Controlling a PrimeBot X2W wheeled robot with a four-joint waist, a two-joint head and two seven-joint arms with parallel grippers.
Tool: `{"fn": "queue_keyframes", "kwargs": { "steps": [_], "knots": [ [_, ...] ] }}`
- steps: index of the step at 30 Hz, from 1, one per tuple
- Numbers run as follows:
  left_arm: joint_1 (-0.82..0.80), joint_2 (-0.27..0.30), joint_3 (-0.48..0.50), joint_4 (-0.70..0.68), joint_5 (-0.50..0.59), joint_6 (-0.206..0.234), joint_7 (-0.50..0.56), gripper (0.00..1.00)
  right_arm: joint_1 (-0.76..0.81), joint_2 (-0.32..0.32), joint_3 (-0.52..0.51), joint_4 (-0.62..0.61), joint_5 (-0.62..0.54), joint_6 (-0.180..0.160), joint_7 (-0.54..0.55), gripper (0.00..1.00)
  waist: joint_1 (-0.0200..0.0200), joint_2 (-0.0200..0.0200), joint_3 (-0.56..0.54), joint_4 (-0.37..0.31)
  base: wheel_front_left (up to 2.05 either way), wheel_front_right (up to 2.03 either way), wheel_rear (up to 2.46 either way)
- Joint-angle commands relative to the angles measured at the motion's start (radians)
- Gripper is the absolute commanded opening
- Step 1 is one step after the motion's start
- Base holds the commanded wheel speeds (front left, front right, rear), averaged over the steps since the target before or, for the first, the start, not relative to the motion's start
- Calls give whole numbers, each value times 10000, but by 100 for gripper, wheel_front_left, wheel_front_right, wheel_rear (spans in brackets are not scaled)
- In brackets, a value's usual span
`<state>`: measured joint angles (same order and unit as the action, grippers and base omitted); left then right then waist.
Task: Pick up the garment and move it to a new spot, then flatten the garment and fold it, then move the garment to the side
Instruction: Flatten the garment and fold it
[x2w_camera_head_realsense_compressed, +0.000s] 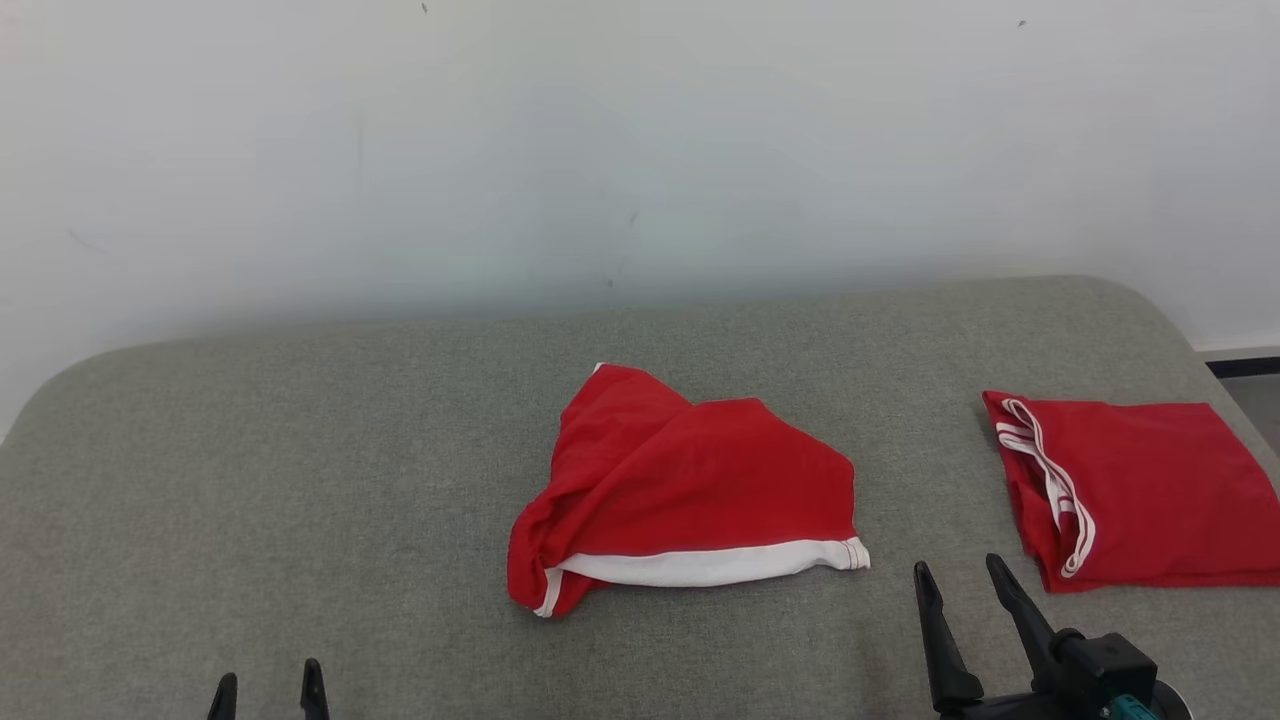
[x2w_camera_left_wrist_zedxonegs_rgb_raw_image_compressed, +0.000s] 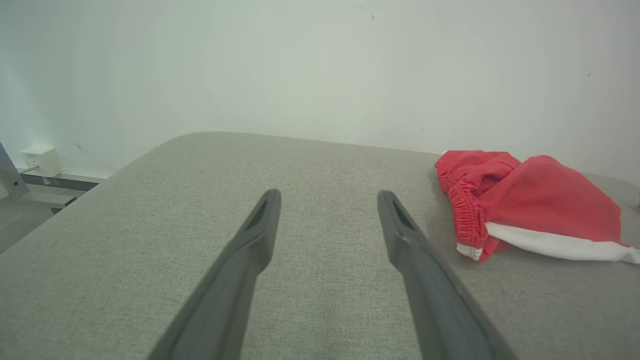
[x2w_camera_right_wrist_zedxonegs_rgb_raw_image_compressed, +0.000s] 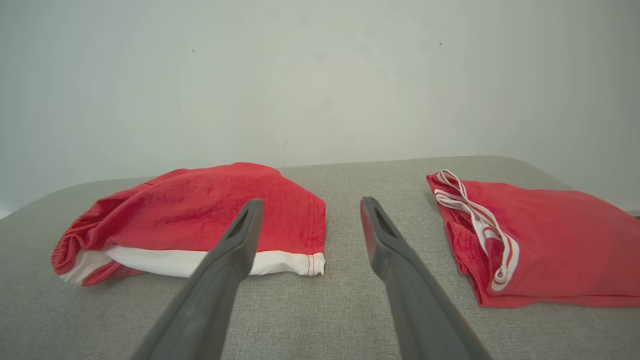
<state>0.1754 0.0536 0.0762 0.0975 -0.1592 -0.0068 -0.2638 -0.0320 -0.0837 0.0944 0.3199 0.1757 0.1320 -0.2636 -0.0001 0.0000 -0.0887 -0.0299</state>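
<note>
I see my left end effector (x2w_camera_head_realsense_compressed: 268, 686) and right end effector (x2w_camera_head_realsense_compressed: 957, 566) both released, the crumpled red garment (x2w_camera_head_realsense_compressed: 690, 490) lying apart from them on the desk (x2w_camera_head_realsense_compressed: 300, 480).

a bare, lab-like indoor room: grey fabric-covered table (x2w_camera_head_realsense_compressed: 300, 450) against a plain white wall (x2w_camera_head_realsense_compressed: 640, 150)

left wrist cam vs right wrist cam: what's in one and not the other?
Left wrist's extras: a small white box low by the wall at far left, and the left pincer, open over bare fabric.
Right wrist's extras: the folded red garment with white striped trim, and the right pincer, open.
Shared: the crumpled red garment with its white band, the grey padded surface and the pale wall.
</note>
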Motion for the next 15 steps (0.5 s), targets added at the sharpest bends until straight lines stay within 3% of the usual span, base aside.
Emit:
{"fn": "queue_keyframes", "kwargs": {
  "steps": [1, 15],
  "knots": [
    [-12, -14, 45, 38, 91, -51, 0, 100, 35, -19, -5, 19, 16, -30, -8, 100, 1, 0, 13, -5, 0, 0, 0],
    [-208, -34, -38, 200, 117, -278, 1, 100, -35, 65, -38, 19, -19, -31, -6, 100, 1, 0, 81, -60, 0, 0, 0]
  ]
}}
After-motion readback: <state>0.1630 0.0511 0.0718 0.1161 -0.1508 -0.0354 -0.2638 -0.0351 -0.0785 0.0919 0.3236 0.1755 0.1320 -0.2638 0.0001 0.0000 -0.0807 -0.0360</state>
